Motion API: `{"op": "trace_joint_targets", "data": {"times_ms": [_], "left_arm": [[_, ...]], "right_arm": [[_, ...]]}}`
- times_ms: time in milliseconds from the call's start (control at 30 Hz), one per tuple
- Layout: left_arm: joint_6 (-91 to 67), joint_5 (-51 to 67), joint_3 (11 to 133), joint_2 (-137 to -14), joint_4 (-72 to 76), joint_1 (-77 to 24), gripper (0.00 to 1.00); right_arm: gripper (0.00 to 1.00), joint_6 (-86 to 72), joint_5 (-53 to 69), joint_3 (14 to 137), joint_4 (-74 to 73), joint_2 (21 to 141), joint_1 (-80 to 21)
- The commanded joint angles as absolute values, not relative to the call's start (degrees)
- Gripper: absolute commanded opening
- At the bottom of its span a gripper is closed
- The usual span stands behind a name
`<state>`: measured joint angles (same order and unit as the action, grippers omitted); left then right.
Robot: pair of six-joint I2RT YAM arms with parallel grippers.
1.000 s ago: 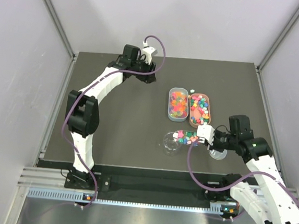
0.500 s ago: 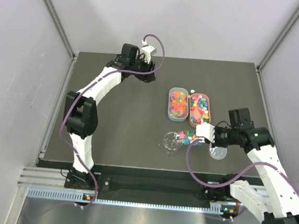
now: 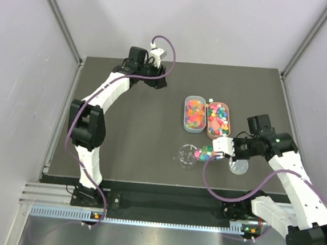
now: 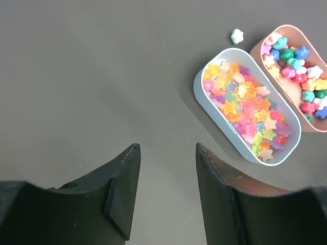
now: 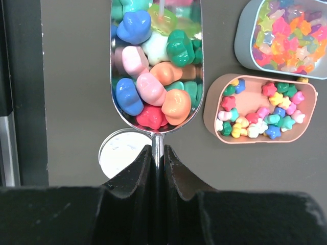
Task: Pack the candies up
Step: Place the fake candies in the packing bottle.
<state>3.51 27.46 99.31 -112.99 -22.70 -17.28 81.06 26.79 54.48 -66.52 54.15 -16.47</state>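
**Loaded scoop at the transfer step.** The thin handle of the scoop (image 5: pixel 158 139) is clamped between the closed fingers of the right gripper (image 5: pixel 158 153). Its bowl is heaped with candies (image 5: pixel 153 87) (opaque, mixed colours). More candies lie in the pale tray (image 5: pixel 245 51) and the pink tray (image 5: pixel 210 112). In the top view the bowl's tip is seen overlapping the clear cup's rim. The bowl is best carried level until centred over the cup's mouth, then tipped slowly, so that nothing is spilled onto the table (image 3: pixel 140 132). The left gripper (image 4: pixel 166 189) is held well apart from the work, its jaws apart and empty.
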Motion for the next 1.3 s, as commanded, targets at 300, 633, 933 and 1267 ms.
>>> {"op": "trace_joint_targets", "data": {"times_ms": [300, 633, 933, 1267], "left_arm": [[2.72, 29.09, 99.14, -111.71, -19.51, -16.96, 0.52], [2.29, 29.88, 97.65, -111.01, -18.98, -16.52, 0.52], [1.85, 30.59, 96.24, -110.39, -18.46, -16.26, 0.52], [2.2, 30.94, 92.11, -108.37, -18.37, -15.56, 0.53]], "right_arm": [[0.0, 85.17, 26.46, 59.06, -67.59, 56.42, -18.19], [0.0, 84.38, 24.79, 60.55, -67.24, 58.45, -20.65], [0.0, 84.29, 23.38, 62.58, -67.41, 60.38, -21.27], [0.0, 84.73, 20.83, 63.72, -68.12, 60.82, -23.9]]}}
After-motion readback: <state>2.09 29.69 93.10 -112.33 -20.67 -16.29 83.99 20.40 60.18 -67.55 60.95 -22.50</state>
